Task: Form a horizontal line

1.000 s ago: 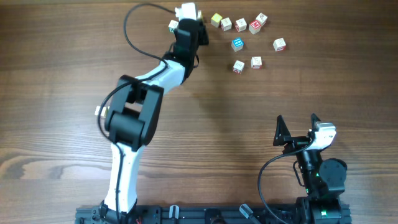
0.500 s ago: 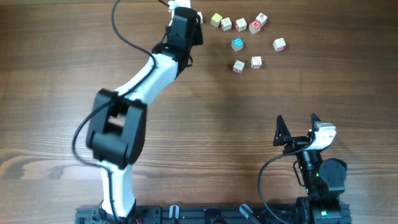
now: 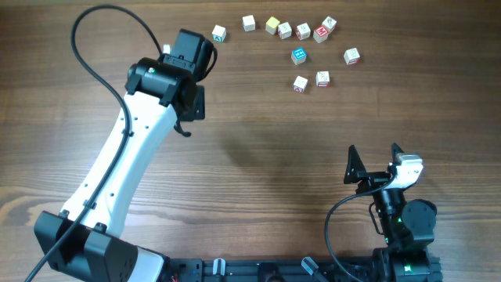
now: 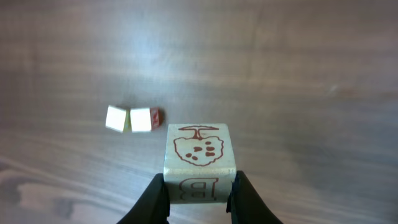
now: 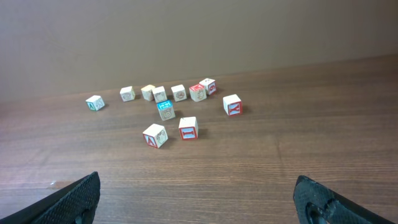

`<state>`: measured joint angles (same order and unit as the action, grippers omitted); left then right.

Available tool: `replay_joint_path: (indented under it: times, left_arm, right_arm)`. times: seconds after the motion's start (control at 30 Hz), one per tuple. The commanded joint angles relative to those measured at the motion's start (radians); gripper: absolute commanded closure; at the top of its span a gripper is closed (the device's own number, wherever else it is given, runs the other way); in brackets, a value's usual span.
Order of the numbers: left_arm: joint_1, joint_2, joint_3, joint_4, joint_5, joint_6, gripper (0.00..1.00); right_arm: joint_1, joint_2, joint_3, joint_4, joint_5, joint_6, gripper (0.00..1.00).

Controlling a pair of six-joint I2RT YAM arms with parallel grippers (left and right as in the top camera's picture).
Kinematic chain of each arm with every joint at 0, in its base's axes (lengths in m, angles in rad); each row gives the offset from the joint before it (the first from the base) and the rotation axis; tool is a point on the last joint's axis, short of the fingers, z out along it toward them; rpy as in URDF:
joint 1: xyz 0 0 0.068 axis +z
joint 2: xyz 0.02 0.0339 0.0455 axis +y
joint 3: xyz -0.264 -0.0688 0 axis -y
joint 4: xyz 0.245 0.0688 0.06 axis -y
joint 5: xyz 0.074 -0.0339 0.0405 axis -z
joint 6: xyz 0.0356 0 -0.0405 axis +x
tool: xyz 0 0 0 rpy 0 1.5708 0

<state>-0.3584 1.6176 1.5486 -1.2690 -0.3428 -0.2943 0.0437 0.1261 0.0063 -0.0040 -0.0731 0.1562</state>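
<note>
The horizontal line is the pair of cubes side by side at the table's left, under my left arm. It shows in the left wrist view. My left gripper is shut on a pale cube with a red B on its side and a red picture on top, held high above the table. In the overhead view only the left wrist shows, left of the far row. My right gripper is open and empty, near the front right.
Loose cubes lie at the far side: a short row, two to its left, one at its far right, a blue-topped one, one at the right and a pair nearer. A black cable arcs over the far left.
My left arm has swung back from the far cubes, left and toward the front, and risen. A cube it covered left of the far row now shows. The right arm has not moved.
</note>
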Motion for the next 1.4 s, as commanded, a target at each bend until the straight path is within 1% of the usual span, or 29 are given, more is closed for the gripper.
replay_joint_path:
  times: [0.0,0.1,0.17,0.23,0.3,0.37,0.47,0.53,0.73,0.77,0.83,0.87,0.97,1.0,1.03,1.07,1.13,1.2,1.23,1.33,1.37]
  left_arm:
    - [0.003,0.008,-0.065,-0.003,-0.002,-0.006,0.84]
    - [0.003,0.008,-0.156,0.005,0.009,-0.017,0.83]
    - [0.003,0.008,-0.232,0.037,0.010,-0.043,0.83]
    - [0.003,0.008,-0.307,0.091,0.009,-0.051,0.80]
    - [0.003,0.008,-0.378,0.161,0.008,-0.051,0.74]
    - [0.005,0.008,-0.443,0.237,0.000,-0.051,0.71]
    - [0.022,0.008,-0.492,0.307,-0.029,-0.051,0.71]
    - [0.047,0.009,-0.512,0.347,-0.030,-0.050,0.71]
    - [0.169,0.009,-0.524,0.423,-0.029,-0.051,0.71]
    - [0.183,0.009,-0.524,0.439,-0.029,-0.051,0.71]
    - [0.201,0.010,-0.524,0.457,-0.024,-0.050,0.71]
    - [0.206,0.010,-0.524,0.470,-0.024,-0.051,0.71]
    - [0.206,0.010,-0.524,0.492,-0.025,-0.051,0.71]
    - [0.206,0.010,-0.524,0.499,-0.025,-0.051,0.70]
    - [0.206,0.010,-0.524,0.505,-0.025,-0.051,0.70]
    - [0.206,0.010,-0.524,0.506,-0.025,-0.051,0.68]
    - [0.206,0.010,-0.524,0.511,-0.025,-0.051,0.58]
    - [0.206,0.010,-0.524,0.515,-0.025,-0.051,0.53]
    - [0.206,0.010,-0.524,0.514,-0.024,-0.051,0.52]
    - [0.206,0.010,-0.524,0.514,0.010,-0.051,0.51]
    - [0.206,0.009,-0.524,0.515,0.013,-0.051,0.51]
  right_arm:
    - [-0.005,-0.003,0.001,0.032,0.030,0.001,0.00]
    - [-0.005,-0.003,0.001,0.005,0.029,0.002,0.00]
    - [-0.005,-0.003,0.001,0.002,0.003,0.005,0.00]
    - [-0.005,0.001,0.001,0.002,-0.005,0.036,0.00]
    - [-0.005,0.013,0.001,0.002,-0.005,0.172,0.00]
    - [-0.005,0.031,0.001,0.002,-0.004,0.322,0.00]
    - [-0.005,0.070,0.001,0.002,-0.005,0.491,0.00]
    - [-0.005,0.112,0.001,0.002,-0.004,0.536,0.00]
    - [-0.005,0.269,0.001,0.005,-0.005,0.539,0.00]
    - [-0.005,0.288,0.001,0.010,-0.005,0.568,0.00]
    - [-0.005,0.324,0.001,0.011,-0.004,0.682,0.00]
    - [-0.005,0.350,0.001,0.011,0.000,0.769,0.00]
    - [-0.005,0.383,0.001,0.010,0.019,0.872,0.00]
    - [-0.005,0.394,0.001,0.010,0.028,0.920,0.00]
    - [-0.005,0.409,0.001,0.010,0.029,1.003,0.00]
    - [-0.005,0.416,0.001,0.010,0.029,1.046,0.00]
    - [-0.005,0.429,0.001,0.010,0.030,1.129,0.00]
    - [-0.005,0.434,0.001,0.007,0.029,1.172,0.00]
    - [-0.005,0.434,0.001,0.003,0.029,1.191,0.00]
    - [-0.005,0.434,0.001,0.002,0.000,1.182,0.02]
    - [-0.005,0.434,0.001,0.004,-0.018,1.182,0.00]
